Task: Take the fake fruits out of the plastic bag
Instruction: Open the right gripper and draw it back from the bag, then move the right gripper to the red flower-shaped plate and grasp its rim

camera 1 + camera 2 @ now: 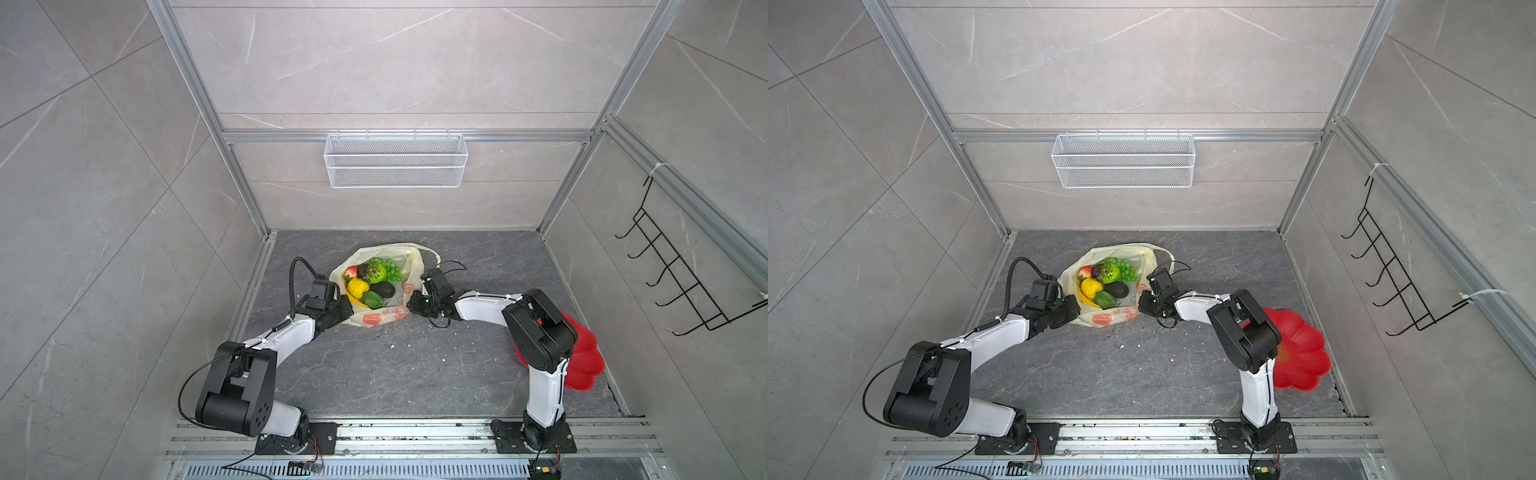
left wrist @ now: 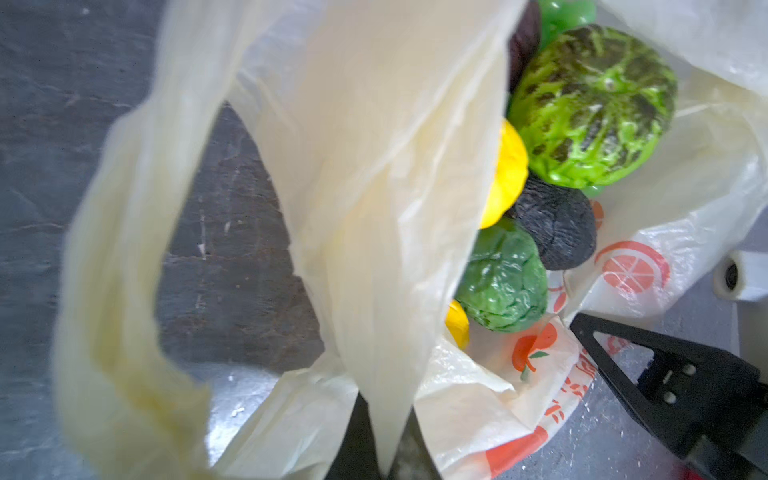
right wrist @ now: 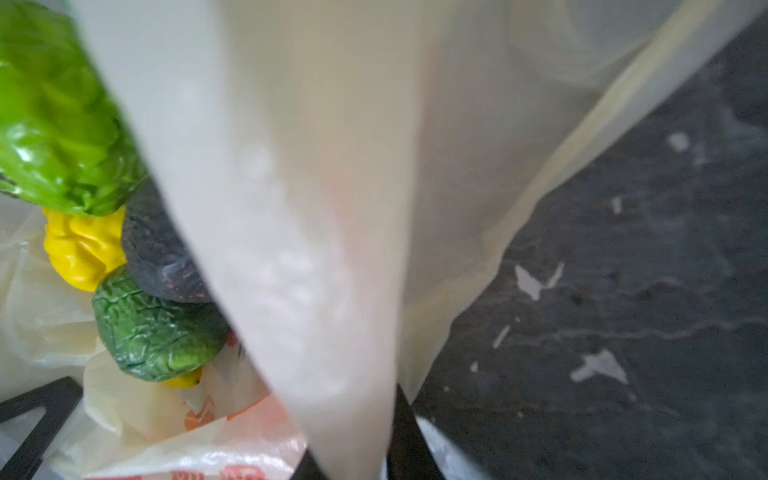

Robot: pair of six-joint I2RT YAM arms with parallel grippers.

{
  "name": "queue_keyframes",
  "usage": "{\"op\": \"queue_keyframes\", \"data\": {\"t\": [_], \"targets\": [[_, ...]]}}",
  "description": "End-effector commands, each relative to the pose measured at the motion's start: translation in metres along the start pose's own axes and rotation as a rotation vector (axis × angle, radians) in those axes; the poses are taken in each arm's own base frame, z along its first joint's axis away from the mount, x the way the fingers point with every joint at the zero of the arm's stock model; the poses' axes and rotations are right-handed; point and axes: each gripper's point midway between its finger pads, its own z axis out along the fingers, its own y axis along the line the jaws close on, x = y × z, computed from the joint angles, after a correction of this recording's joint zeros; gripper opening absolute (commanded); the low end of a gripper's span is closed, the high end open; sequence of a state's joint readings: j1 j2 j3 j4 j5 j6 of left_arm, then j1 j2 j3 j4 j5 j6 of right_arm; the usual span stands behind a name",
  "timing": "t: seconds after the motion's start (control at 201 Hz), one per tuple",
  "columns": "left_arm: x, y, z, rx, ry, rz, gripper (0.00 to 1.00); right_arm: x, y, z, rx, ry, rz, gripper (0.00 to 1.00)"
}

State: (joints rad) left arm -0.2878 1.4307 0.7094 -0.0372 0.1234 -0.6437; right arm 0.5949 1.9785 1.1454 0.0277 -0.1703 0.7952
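- Fake fruits [image 1: 372,280] lie heaped in the open mouth of the plastic bag [image 1: 380,318], mid-table in a top view. The left gripper [image 1: 345,308] meets the bag's left edge and the right gripper [image 1: 415,299] its right edge, so the fruits sit between them.
- In a top view, a red flower-shaped plate [image 1: 1304,353] lies on the dark tabletop [image 1: 1142,374], well apart from the bag and partly behind the right arm.
- Left wrist view: the left gripper's jaws are clamped together on a taut sheet of the bag, beside one loop handle. Just past that sheet the fake fruits rest inside the bag: a bumpy green fruit [image 2: 590,104], a dark avocado [image 2: 557,232], a green avocado [image 2: 503,286] and a yellow fruit [image 2: 505,174].
- Right wrist view: the right gripper's jaws pinch the bag's film, which rises in a stretched fold. The fruits lie close beside this fold, inside the bag.
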Motion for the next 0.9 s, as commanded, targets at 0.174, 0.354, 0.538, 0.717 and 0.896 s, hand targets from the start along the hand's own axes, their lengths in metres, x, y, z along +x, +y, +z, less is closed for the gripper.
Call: {"op": "queue_keyframes", "data": {"t": [0.174,0.354,0.538,0.717,0.896], "targets": [[0.003,0.003,-0.007,-0.001,-0.052,0.029,0.00,0.000,-0.012,-0.029,0.072,-0.024,-0.031,0.31],[0.009,0.007,0.000,-0.001,-0.036,0.019,0.00,0.001,-0.006,-0.076,0.072,-0.053,-0.065,0.53],[0.008,0.006,-0.003,0.001,-0.037,0.028,0.00,0.002,-0.048,-0.143,0.310,-0.095,-0.145,0.67],[0.008,0.007,-0.005,-0.009,-0.042,0.030,0.00,0.000,-0.107,-0.209,0.534,-0.131,-0.099,0.75],[0.008,0.010,-0.003,-0.023,-0.038,0.028,0.00,0.001,-0.168,-0.255,0.673,-0.200,0.054,0.89]]}}
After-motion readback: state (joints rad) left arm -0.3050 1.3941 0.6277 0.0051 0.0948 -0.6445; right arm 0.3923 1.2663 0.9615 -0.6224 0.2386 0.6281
